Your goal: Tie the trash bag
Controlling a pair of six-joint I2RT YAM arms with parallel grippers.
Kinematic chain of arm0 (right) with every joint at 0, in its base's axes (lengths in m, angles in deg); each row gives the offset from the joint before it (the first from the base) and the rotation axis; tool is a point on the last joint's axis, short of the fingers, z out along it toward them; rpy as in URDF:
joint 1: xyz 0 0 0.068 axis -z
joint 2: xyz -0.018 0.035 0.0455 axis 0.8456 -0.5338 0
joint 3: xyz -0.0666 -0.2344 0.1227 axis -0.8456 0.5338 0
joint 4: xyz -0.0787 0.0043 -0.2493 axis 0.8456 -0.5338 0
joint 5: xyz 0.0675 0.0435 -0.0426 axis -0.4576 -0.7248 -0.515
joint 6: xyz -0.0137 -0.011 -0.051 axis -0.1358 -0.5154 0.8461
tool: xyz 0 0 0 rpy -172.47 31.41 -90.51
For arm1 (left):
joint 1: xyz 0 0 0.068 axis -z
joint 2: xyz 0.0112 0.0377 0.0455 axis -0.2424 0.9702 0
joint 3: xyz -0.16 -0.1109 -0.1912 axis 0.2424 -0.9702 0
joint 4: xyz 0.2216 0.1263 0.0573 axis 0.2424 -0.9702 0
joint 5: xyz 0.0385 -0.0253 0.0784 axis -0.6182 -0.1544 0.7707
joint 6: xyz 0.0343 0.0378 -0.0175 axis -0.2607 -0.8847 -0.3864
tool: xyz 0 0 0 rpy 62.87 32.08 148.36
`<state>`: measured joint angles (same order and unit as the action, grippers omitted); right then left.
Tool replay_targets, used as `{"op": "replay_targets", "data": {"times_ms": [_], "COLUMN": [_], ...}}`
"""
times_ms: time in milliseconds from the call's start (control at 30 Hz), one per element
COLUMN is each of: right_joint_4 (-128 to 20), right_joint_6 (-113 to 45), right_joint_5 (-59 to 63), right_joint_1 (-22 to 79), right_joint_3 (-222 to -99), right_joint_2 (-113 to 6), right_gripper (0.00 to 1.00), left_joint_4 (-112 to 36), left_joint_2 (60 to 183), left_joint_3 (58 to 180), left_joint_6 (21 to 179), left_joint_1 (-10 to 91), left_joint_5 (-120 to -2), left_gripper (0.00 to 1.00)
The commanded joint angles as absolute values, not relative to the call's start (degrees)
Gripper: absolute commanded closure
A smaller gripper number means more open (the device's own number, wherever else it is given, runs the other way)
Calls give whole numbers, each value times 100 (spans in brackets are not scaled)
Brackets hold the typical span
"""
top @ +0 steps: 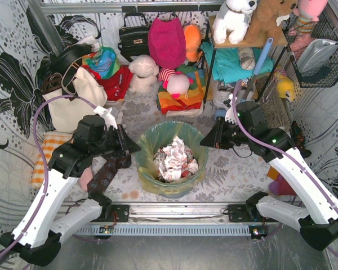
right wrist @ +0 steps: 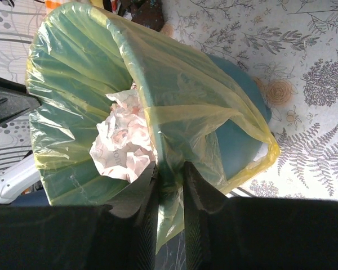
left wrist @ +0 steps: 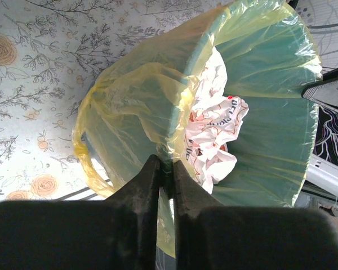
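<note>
The trash bag [top: 155,134] lines the bin [right wrist: 239,140], with its edge folded down over the bin's rim and crumpled paper [top: 173,158] inside. The 2 grippers sit at opposite sides of the bin. The left gripper [left wrist: 166,169] has its jaws nearly together, clamped on the bag at the bin's left rim. The right gripper [right wrist: 170,174] pinches the bag at the bin's right rim, jaws close together.
</note>
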<state>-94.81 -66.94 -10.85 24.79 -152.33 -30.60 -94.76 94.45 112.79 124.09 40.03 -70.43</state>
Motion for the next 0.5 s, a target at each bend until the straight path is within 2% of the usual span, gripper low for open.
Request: {"op": "replay_targets", "data": {"times_ms": [0, 200, 467], "right_joint_4": [-9200, -9120, -8862], "right_joint_6": [-6861, -6811, -6808], "right_joint_5": [-1057, -846, -672], "right_joint_1": [2442, 2441, 2441], "right_joint_3": [-15140, -15443, -15922], "right_joint_2": [-3047, -3203, -3490], "right_gripper": [92, 100, 100], "left_joint_4": [-9181, -8737, -8183], "left_joint_2": [9507, 9711, 10202], "left_joint_3": [11486, 11603, 11982], "left_joint_6": [12348, 12419, 12376], "left_joint_1": [4031, 4029, 4026], "left_joint_5": [-7244, -7222, -7230], "left_gripper": [87, 99, 100]}}
